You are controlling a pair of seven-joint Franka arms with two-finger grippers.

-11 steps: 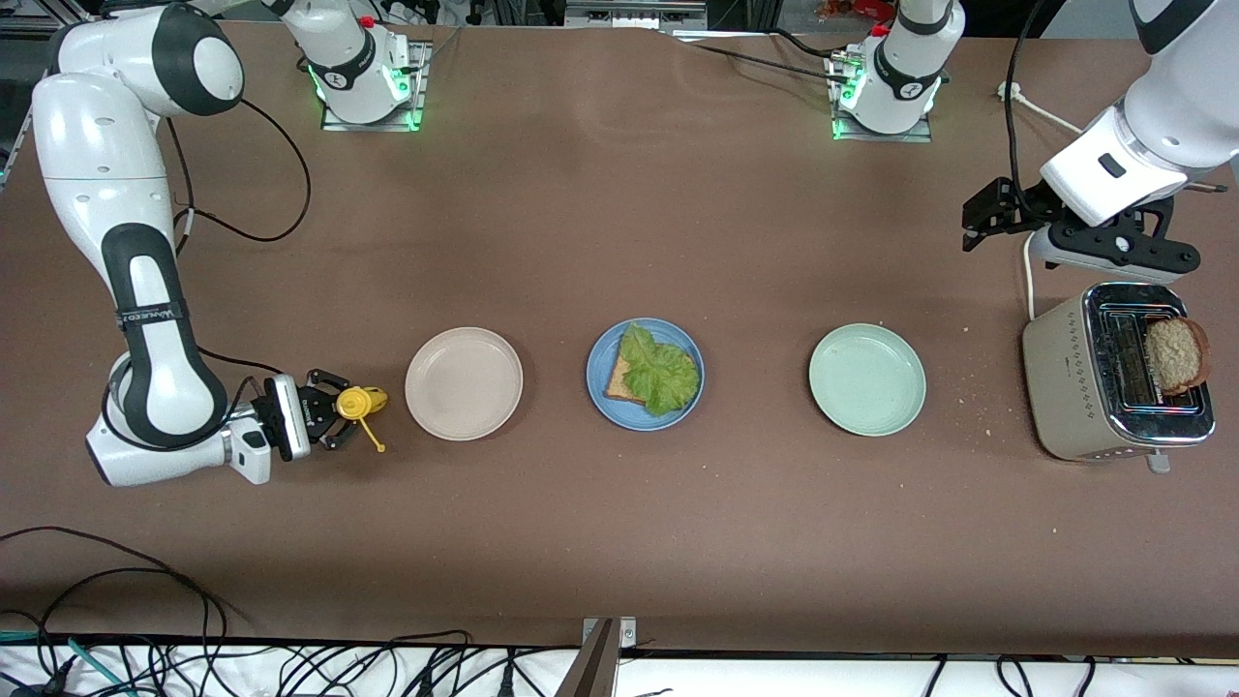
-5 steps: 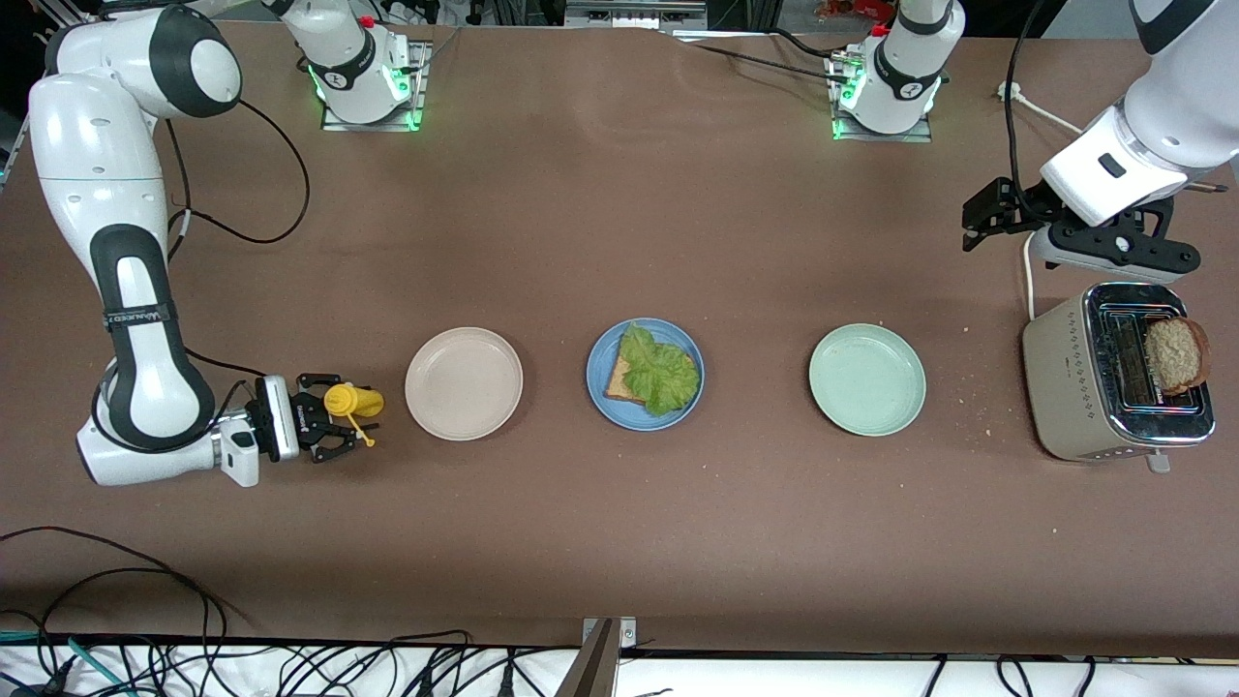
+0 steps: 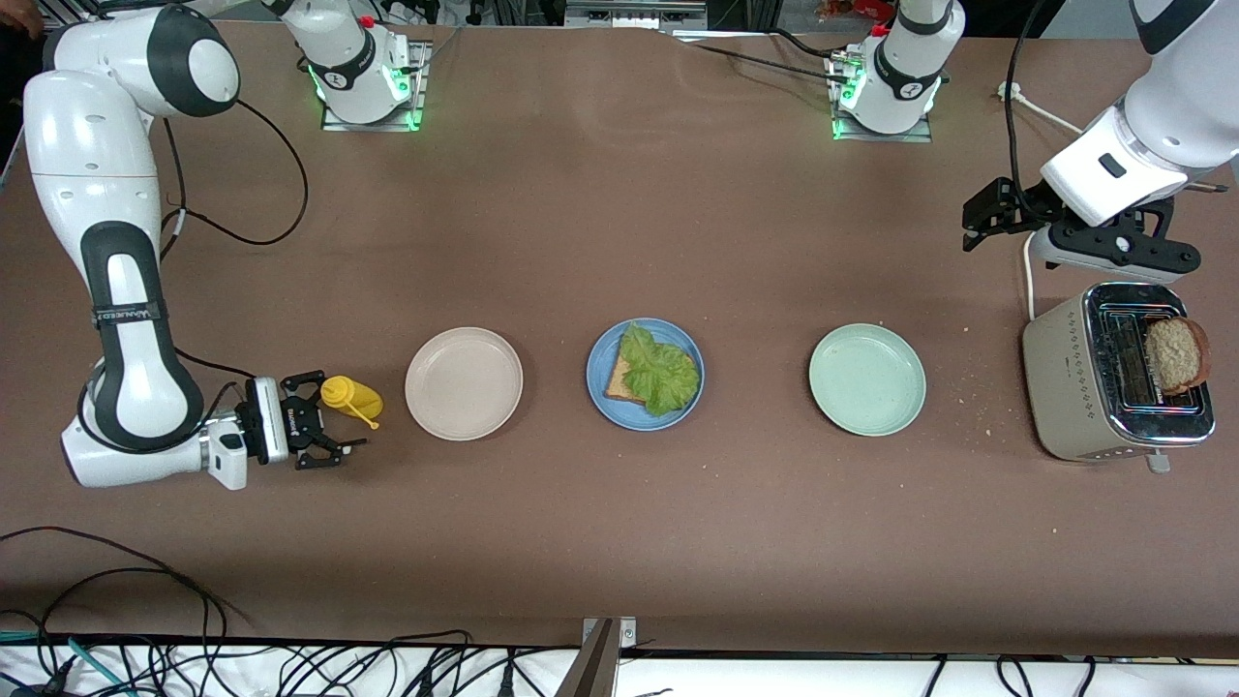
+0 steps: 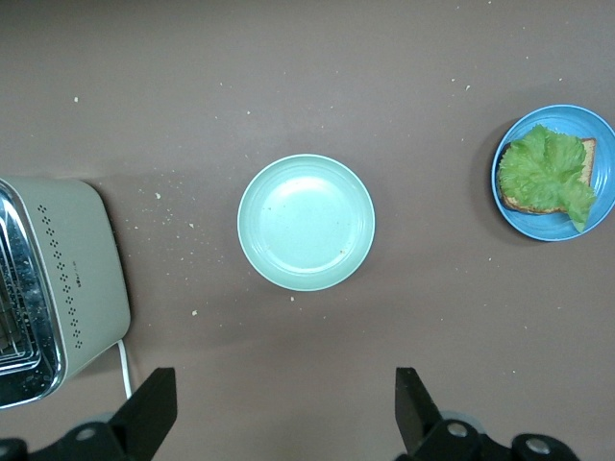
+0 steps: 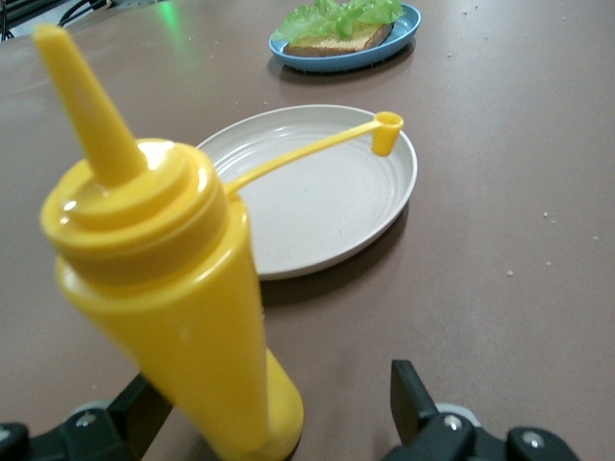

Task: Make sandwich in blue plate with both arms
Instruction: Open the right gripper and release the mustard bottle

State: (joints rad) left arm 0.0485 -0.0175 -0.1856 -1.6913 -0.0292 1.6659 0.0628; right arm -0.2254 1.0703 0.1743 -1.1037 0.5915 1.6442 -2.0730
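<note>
Sandwich point(image 3: 650, 377) is half built: one slice and lettuce lie on the blue plate point(image 3: 598, 387), mid-desk between two other plates. Top slice point(image 3: 1175, 354) sits in the toaster point(image 3: 1074, 387). Left gripper point(image 3: 1007, 215) hangs open-jawed over bare desk by the toaster; right gripper point(image 3: 327, 426), jaws wide, holds nothing beside the mustard bottle point(image 3: 352, 396).

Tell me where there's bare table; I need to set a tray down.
Bare stretch nearer the camera than the three plates: beige plate, blue plate, pale green plate. Crowded: yellow squeeze bottle by the open right gripper; silver toaster under the open left gripper.
</note>
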